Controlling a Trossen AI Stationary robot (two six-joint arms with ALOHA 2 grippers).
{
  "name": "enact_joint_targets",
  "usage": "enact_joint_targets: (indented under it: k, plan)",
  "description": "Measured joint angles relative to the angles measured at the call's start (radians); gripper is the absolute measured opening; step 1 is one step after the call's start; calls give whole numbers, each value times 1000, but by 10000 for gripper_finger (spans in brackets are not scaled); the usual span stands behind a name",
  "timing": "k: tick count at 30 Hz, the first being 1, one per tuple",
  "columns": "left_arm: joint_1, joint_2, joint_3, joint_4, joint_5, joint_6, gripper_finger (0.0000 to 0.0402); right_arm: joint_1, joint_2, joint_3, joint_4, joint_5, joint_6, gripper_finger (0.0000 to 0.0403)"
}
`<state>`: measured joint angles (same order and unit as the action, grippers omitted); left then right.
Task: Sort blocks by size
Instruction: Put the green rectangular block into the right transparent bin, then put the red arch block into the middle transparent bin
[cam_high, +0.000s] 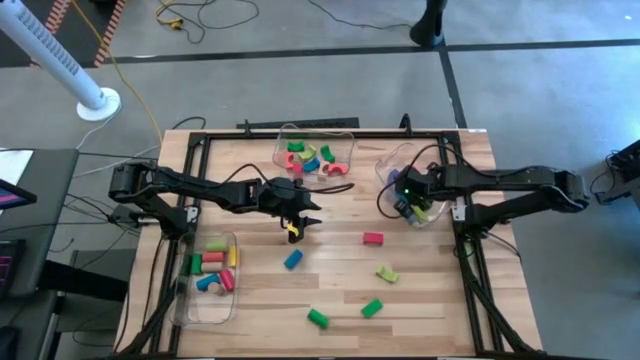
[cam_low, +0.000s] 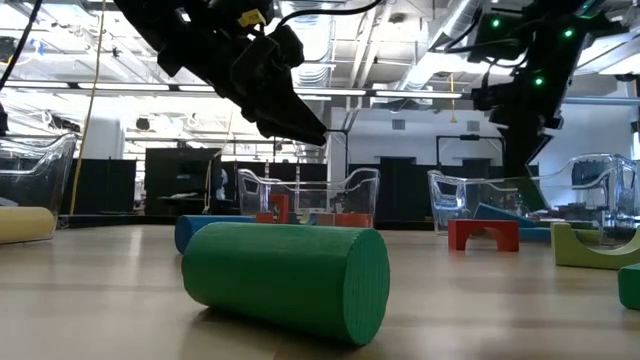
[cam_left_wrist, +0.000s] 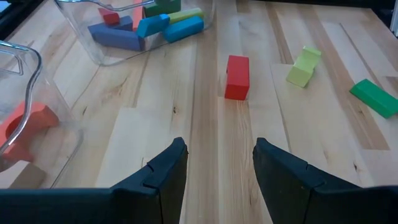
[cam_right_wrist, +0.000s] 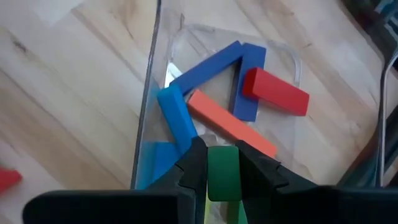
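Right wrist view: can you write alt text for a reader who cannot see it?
The right gripper, its fingers shut on a green block, is over a clear bin on a wooden table. Inside lie blue bars, a red bar and an orange bar.

Grey floor (cam_high: 300, 45), yellow cable (cam_high: 130, 75)

The right hand's fingers (cam_right_wrist: 193, 168) are covering most of a green block (cam_right_wrist: 222, 173). An orange arch (cam_left_wrist: 28, 124) is blurring behind a bin wall (cam_left_wrist: 25, 62), its edge cut off.
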<state>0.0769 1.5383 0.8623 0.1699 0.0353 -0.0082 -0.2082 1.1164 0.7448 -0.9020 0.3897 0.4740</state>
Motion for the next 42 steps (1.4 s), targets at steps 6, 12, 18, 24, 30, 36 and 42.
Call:
enact_joint_targets:
  k: [6,12,18,24,30,36,42]
  plan:
    - [0,0,0,0,0,0,174,-34,0,0,-7,-42,-3,97]
    - [0,0,0,0,0,0,175,-34,0,0,-24,-59,-3,98]
    - [0,0,0,0,0,0,174,-34,0,0,-29,-59,-3,134]
    - [0,0,0,0,0,0,174,-34,0,0,-29,-59,-3,198]
    - [0,0,0,0,0,0,175,-34,-5,8,-30,-49,-8,231]
    - [0,0,0,0,0,0,175,-26,-6,72,-35,5,-19,226]
    - [0,0,0,0,0,0,174,37,-6,146,-35,58,-56,219]
